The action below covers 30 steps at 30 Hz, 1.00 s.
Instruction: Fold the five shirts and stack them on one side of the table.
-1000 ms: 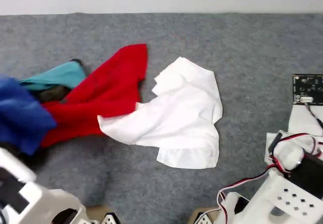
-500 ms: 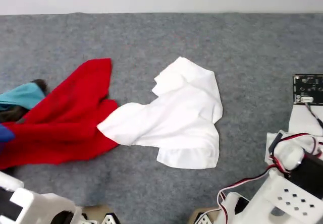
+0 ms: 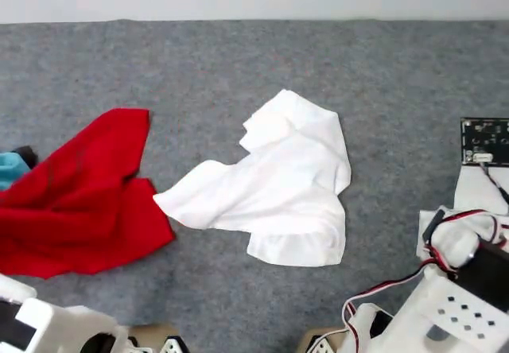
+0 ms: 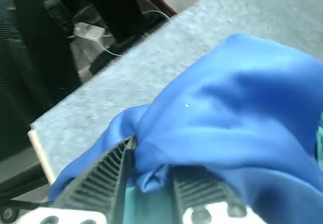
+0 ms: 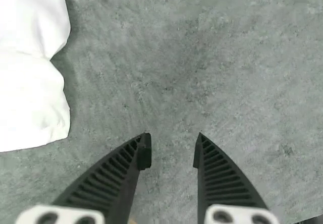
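Separation: crumpled red fabric shirt [image 3: 75, 210] dragged left, now clear of rumpled white fabric shirt [image 3: 274, 186], which lies alone at centre, foldable. Left gripper [image 4: 151, 183] jaws clamped on bunched blue fabric shirt [image 4: 237, 113]; right gripper [image 5: 171, 153] jaws apart.

Left gripper [image 4: 151, 158] clamped on a bunch of blue shirt [image 4: 227, 113], cloth pinched between its ribbed fingers. Right gripper [image 5: 171, 151] points downward, fingers apart, nothing between them. From above, the left arm [image 3: 48, 325] sits low at the near left, and the right arm [image 3: 445, 301] is tucked back at the near right.
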Motion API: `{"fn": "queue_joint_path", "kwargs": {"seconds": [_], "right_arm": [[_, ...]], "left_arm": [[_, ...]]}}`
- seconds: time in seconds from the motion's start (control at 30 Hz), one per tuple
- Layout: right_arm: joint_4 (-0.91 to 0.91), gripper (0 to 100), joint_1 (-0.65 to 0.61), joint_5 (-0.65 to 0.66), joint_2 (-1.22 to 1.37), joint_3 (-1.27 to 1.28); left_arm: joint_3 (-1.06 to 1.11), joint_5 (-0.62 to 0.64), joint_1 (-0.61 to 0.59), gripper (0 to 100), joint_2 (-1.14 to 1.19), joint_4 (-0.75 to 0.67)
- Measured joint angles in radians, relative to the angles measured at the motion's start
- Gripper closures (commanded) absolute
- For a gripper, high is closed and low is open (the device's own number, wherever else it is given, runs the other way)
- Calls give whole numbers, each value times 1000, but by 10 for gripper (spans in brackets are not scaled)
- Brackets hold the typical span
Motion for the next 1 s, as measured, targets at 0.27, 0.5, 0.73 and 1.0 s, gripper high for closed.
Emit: {"fn": "queue_joint_path", "kwargs": {"seconds": [0.27, 0.5, 0.73, 1.0], "right_arm": [[0, 842, 2, 0, 2, 20], [0, 842, 2, 0, 2, 20], [0, 842, 2, 0, 2, 20], [0, 842, 2, 0, 2, 20]], "left_arm": [[52, -32, 91, 737, -12, -48], [34, -46, 167, 732, -18, -38], [-34, -103, 354, 734, -21, 175], [118, -121, 772, 735, -23, 370]]}}
